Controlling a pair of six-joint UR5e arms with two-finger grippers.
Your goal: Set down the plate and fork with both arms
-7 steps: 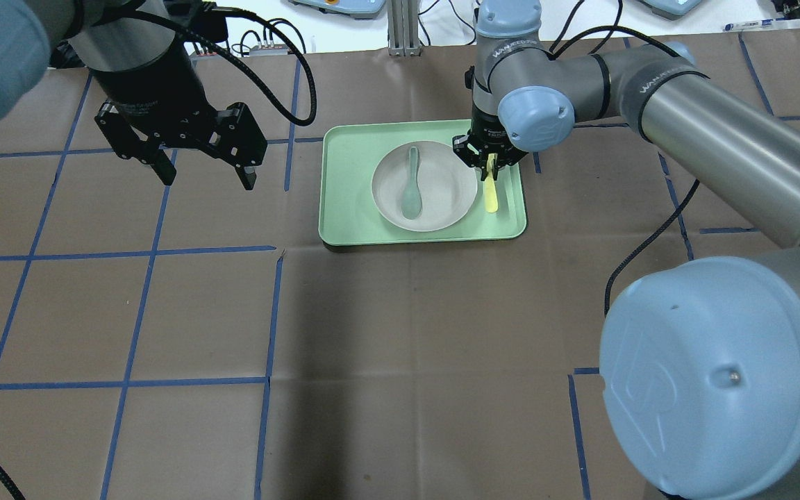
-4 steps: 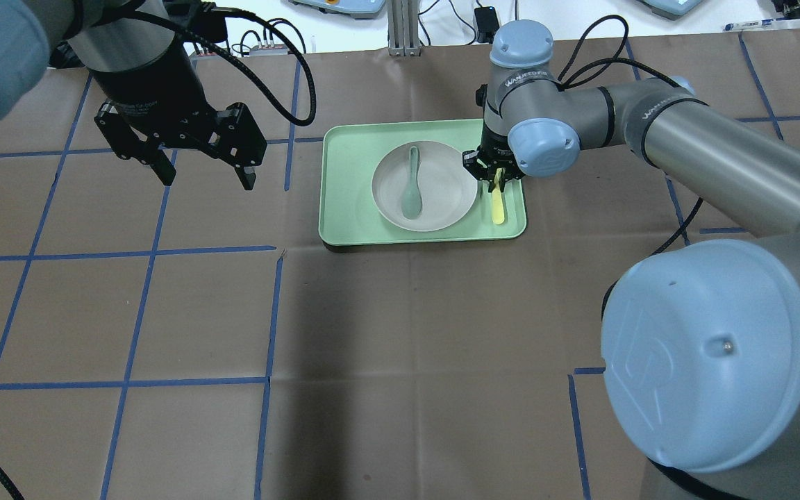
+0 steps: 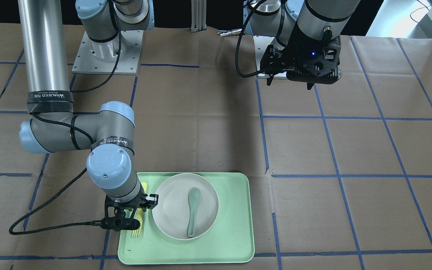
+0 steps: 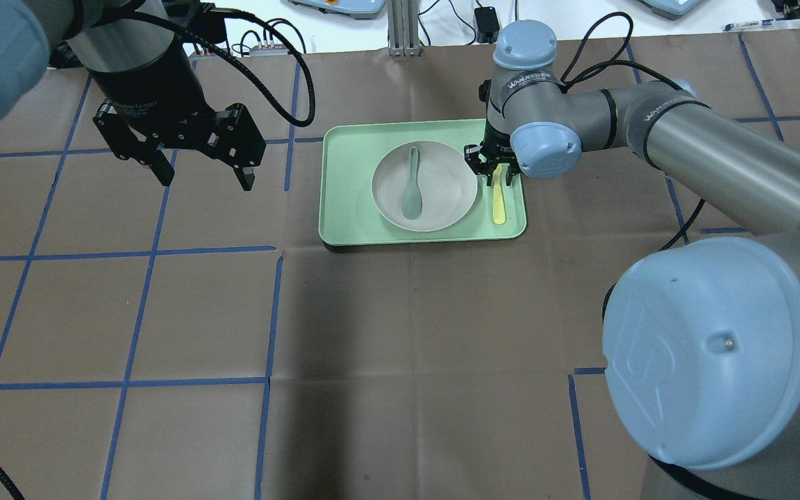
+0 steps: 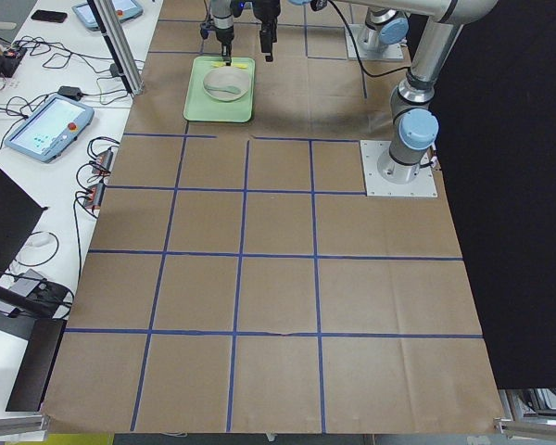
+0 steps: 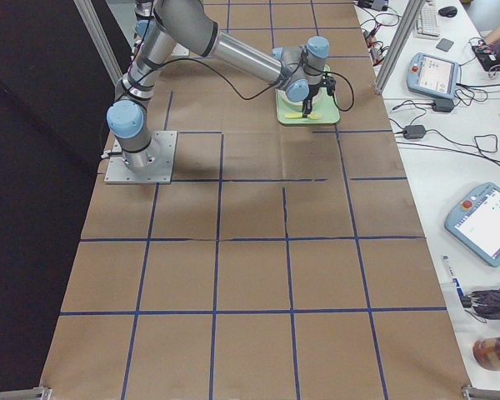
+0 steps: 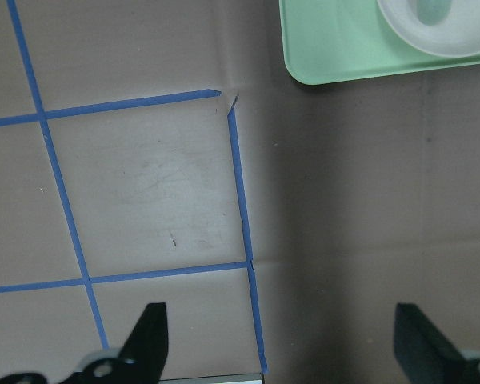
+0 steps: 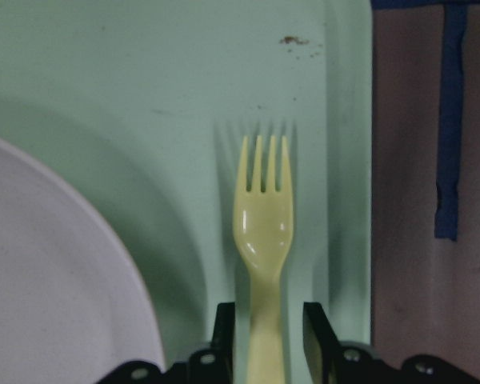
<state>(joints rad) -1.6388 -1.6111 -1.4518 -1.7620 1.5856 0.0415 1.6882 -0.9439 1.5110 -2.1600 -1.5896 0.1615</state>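
The off-white plate (image 4: 442,201) sits in the middle of the light green tray (image 4: 344,180), with a grey-green spoon (image 4: 412,187) lying in it. The pale yellow fork (image 4: 499,208) lies flat on the tray just right of the plate, and in the right wrist view the fork (image 8: 262,216) points its tines away. My right gripper (image 4: 495,177) is low over the fork's handle, jaws slightly parted with a thin gap on each side. My left gripper (image 4: 202,170) hangs open and empty above the table, left of the tray.
The tray (image 3: 231,225) lies on brown paper marked with blue tape lines. In the front-facing view the right arm's cable (image 3: 51,225) loops above the table beside the tray. Control pendants and cables lie past the table's far edge.
My right gripper has come down and shifted slightly right with the fork. The fork now lies on the tray beside the plate, and the jaws have parted a little. The left arm has not moved.
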